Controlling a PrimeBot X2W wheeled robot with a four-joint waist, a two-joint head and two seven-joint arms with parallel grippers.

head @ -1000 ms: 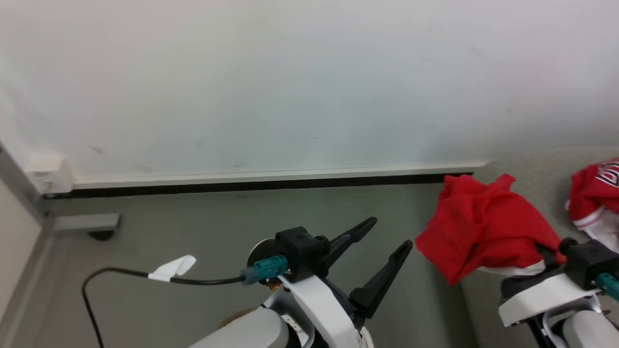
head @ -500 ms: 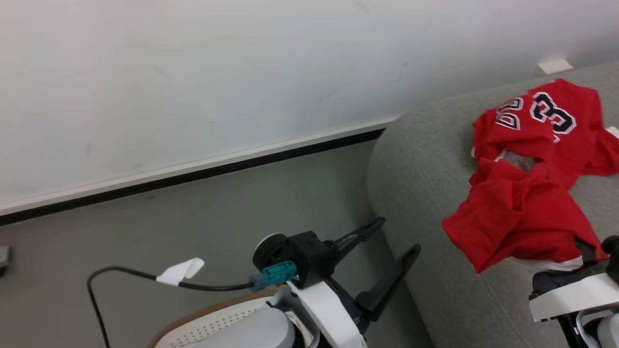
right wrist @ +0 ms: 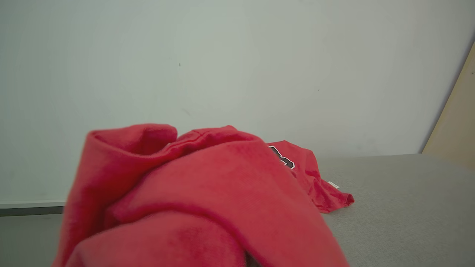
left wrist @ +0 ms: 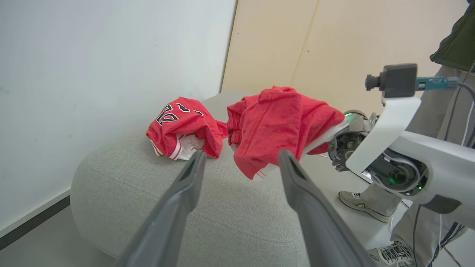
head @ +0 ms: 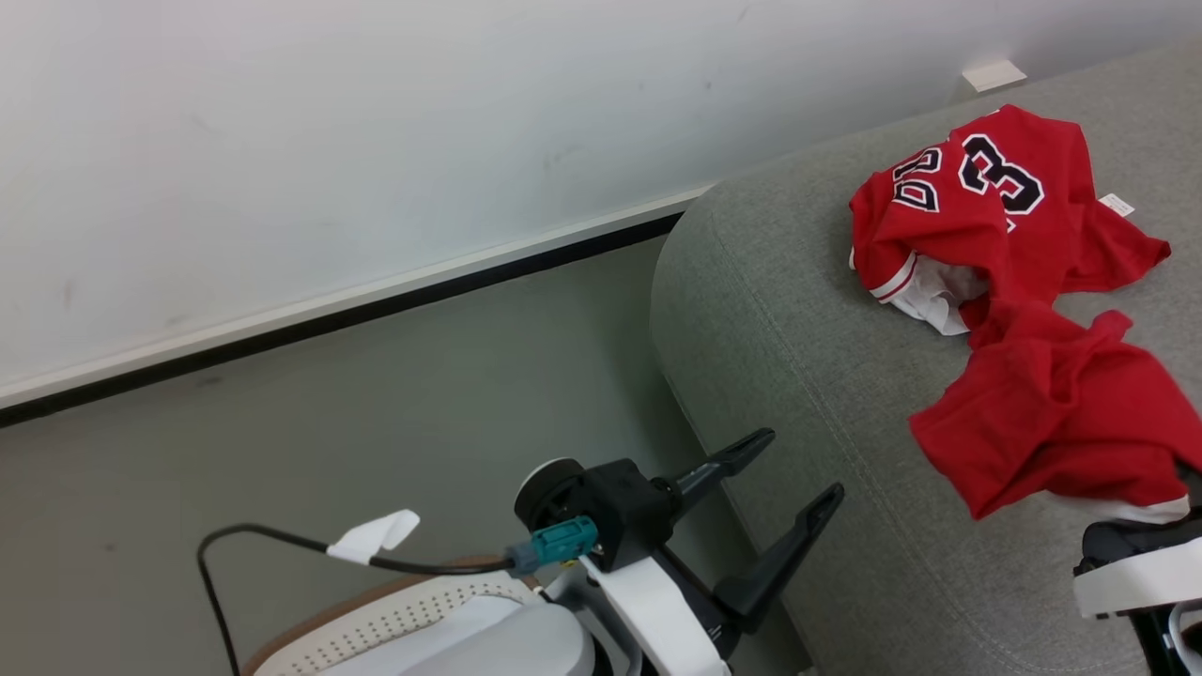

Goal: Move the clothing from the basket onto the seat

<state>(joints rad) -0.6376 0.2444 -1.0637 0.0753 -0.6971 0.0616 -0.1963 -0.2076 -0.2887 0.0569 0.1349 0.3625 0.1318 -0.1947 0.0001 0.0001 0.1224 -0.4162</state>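
The clothing is two red pieces. A jersey (head: 986,183) with black numerals lies crumpled on the large grey seat (head: 798,310). A plain red piece (head: 1052,422) hangs just above the seat's near part, draped over my right gripper, which is shut on it. The cloth hides the fingers, and the pale right wrist (head: 1132,577) shows below it. The same piece (left wrist: 282,122) hangs beside the jersey (left wrist: 182,126) in the left wrist view and fills the foreground (right wrist: 204,193) of the right wrist view. My left gripper (head: 798,465) stands open and empty beside the seat's left edge, beyond the basket (head: 376,620).
A white wall with a black skirting strip (head: 329,319) runs behind the grey floor. A black cable with a white tag (head: 371,537) loops off my left wrist. A person's legs and shoes (left wrist: 358,200) stand beyond the seat, near my right arm (left wrist: 393,148).
The head camera has swung right, bringing the seat and the jersey into fuller view. The plain red piece now hangs over the seat. Both grippers keep their states.
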